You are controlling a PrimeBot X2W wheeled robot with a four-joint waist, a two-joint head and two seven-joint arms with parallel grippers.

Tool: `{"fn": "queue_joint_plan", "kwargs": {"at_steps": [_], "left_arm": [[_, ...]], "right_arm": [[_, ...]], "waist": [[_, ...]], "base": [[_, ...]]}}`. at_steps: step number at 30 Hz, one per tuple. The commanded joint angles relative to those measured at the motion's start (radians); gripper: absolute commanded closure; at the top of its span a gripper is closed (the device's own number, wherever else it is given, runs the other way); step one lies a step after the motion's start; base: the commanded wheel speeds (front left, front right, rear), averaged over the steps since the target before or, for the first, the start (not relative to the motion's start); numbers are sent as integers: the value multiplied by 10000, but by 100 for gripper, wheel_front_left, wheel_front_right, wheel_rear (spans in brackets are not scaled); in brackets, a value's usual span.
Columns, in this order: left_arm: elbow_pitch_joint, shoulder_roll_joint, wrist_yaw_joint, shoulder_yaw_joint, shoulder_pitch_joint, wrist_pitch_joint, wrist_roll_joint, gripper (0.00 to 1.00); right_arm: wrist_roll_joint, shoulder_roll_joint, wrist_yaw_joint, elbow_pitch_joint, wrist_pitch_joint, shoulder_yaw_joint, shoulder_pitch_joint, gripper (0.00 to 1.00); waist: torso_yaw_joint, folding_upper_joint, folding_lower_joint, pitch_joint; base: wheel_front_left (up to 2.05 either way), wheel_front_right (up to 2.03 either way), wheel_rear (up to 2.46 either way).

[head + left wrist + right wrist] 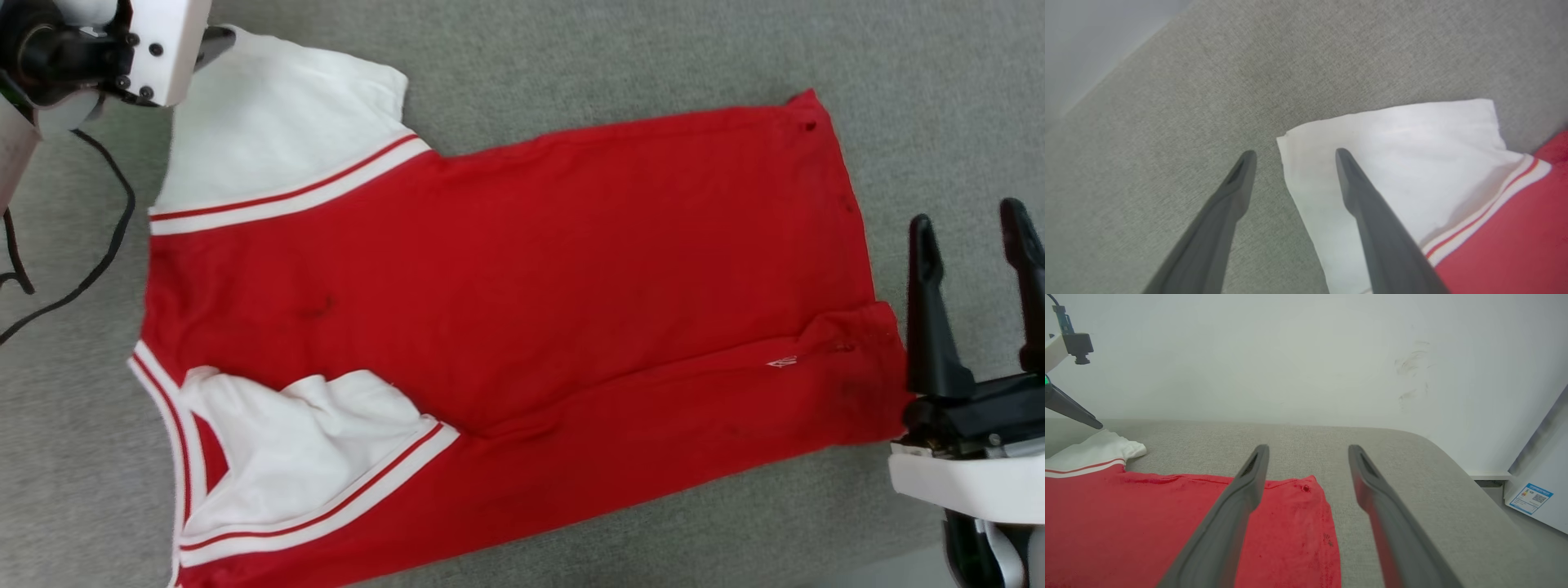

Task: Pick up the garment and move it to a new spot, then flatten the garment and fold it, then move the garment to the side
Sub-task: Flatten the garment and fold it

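Observation:
The red garment (531,286) lies spread on the grey padded surface (571,65), neckline to the left and hem to the right. Its far white sleeve (277,122) lies flat; the near white sleeve (302,441) is folded in over the red body. My left gripper (1295,157) hovers open at the far sleeve's (1392,163) outer corner, one finger over the cloth and one over the grey surface. A dark fingertip (214,42) of it pokes out at the sleeve's top. My right gripper (971,237) stands open just past the hem, holding nothing; its own view shows the hem corner (1306,490) below its fingers.
A black cable (106,245) loops over the surface to the left of the shirt. Behind the surface is a white wall (1306,355). A white cabinet with a blue label (1531,498) stands beyond the surface's rounded right end.

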Motion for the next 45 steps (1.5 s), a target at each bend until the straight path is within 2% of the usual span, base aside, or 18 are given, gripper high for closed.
{"fn": "queue_joint_plan", "kwargs": {"at_steps": [1, 8, 9, 10, 11, 16, 21, 24, 28, 31, 36, 41, 45], "left_arm": [[72, -19, -4, -56, -116, 169, -16, 0], [334, -19, -38, -765, 187, 1142, 200, 0], [304, -3, -69, -832, 254, 1244, 143, 24], [256, 22, -78, -852, 255, 1245, 133, 68], [209, 48, -97, -850, 270, 1264, 82, 100], [-84, 141, -177, -807, 185, 922, 27, 100], [-472, -54, -227, -801, 199, 485, -91, 100], [-754, -15, -230, -985, 357, 337, -64, 100], [-1386, -72, -235, -1183, 456, 33, -177, 100], [-1921, -29, -238, -1305, 569, -279, -256, 100], [-2579, 12, -241, -1473, 629, -656, -377, 100], [-3041, -76, -242, -1583, 406, -994, -397, 100], [-3269, -168, -243, -1669, 170, -1220, -382, 100]], "right_arm": [[-78, 89, -8, 36, -66, 60, -174, 0], [-112, 123, -8, 354, -216, 311, -465, 0], [-108, 94, -8, 392, -233, 294, -486, 0], [-111, 53, -8, 428, -241, 250, -510, 0], [-114, 27, -8, 457, -244, 218, -532, 0], [-144, -258, -8, 423, -171, -16, -791, 0], [-215, -1301, -9, 291, 464, -267, -1674, 0], [-6, -2139, -9, 423, 1413, -256, -2325, 0], [713, -3535, -8, 991, 3436, 65, -3220, 0], [1534, -4764, -9, 1539, 5295, 686, -3844, 0], [3182, -6320, -9, 2307, 8100, 1816, -4956, 0], [4553, -7275, -9, 3021, 10525, 3024, -5980, 0], [5197, -7398, -9, 3649, 12028, 3587, -6720, 0]], "waist": [[-277, 0, -2, 347], [-438, 0, -2, 693], [-424, 0, -2, 685], [-397, 0, -2, 667], [-371, 0, -2, 631], [-109, 0, -2, 217], [243, 0, -2, -396], [470, 0, -2, -733], [829, 0, -2, -1043], [1078, 0, -2, -1157], [1500, 0, -2, -1118], [1958, 0, -2, -851], [2263, 0, -2, -573]], "base": [[0, 0, 0], [0, 0, 0], [0, 0, 0], [0, 0, 0], [0, 0, 0], [0, 0, 0], [0, 0, 0], [0, 0, 0], [0, 0, 0], [0, 0, 0], [0, 0, 0], [0, 0, 0], [0, 0, 0]]}}
